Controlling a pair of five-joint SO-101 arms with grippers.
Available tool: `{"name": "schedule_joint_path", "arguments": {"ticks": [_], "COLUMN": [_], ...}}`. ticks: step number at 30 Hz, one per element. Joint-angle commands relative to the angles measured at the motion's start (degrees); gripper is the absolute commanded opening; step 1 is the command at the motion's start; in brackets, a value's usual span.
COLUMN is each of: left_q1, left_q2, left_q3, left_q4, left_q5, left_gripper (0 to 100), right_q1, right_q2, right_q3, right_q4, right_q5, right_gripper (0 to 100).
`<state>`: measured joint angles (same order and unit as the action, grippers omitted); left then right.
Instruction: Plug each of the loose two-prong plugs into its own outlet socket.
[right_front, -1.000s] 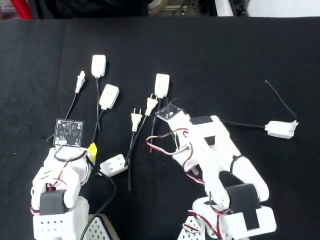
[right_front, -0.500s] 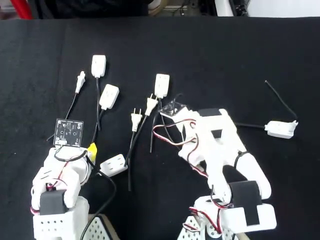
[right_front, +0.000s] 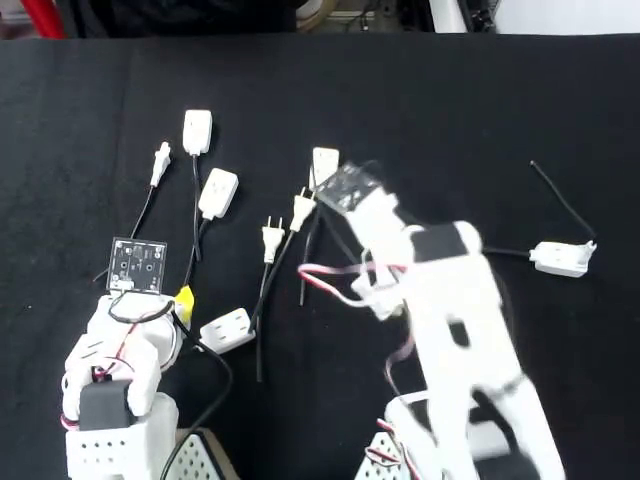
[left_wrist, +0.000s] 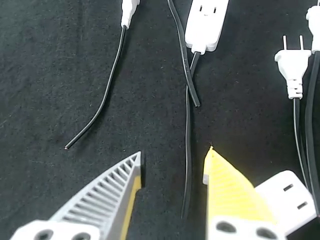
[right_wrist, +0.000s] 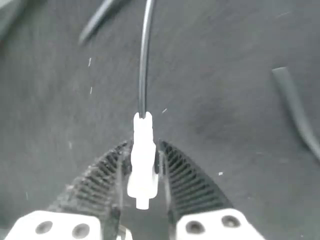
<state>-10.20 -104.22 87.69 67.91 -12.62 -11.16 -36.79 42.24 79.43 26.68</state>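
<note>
1 white connector (right_wrist: 142, 167) sits pinched in the right gripper (right_wrist: 143, 145); keep it square, aligning with its mate ahead before pushing. The left gripper (left_wrist: 174, 152) is spread.

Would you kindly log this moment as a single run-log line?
right gripper: shut on white connector | left gripper: open, empty, beside socket | middle plug: lying loose

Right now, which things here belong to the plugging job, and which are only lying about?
Belong to the job:
left plug, middle plug, plug beside it; far socket, socket next to it, half-hidden socket, near socket, right socket; white cord end in the right pincer.

Only lying about:
red thing behind the table.
</note>
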Motion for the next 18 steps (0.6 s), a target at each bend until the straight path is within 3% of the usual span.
{"name": "schedule_joint_path", "arguments": {"ticks": [1, 8, 13, 18], "left_q1": [3.47, 21.93, 30.11, 34.24], "left_q2": [-0.26, -0.26, -0.26, -0.26], "left_q3": [-0.75, -2.95, -1.19, 1.19], "left_q4": [0.26, -6.59, -17.49, -18.46], "left_q5": [-0.35, 1.58, 9.23, 10.64], "left_gripper": [21, 21, 21, 21], "right_q1": [-0.62, -1.14, -12.31, -20.31], "right_q2": [-11.38, -13.85, -13.76, -13.76], "right_q3": [-2.68, -2.07, 1.71, 5.76], "right_q4": [0.62, -9.23, -17.85, -24.79], "right_q5": [-8.70, -29.01, -44.40, -52.66], "right_gripper": [1.2, 1.4, 1.5, 1.5]}}
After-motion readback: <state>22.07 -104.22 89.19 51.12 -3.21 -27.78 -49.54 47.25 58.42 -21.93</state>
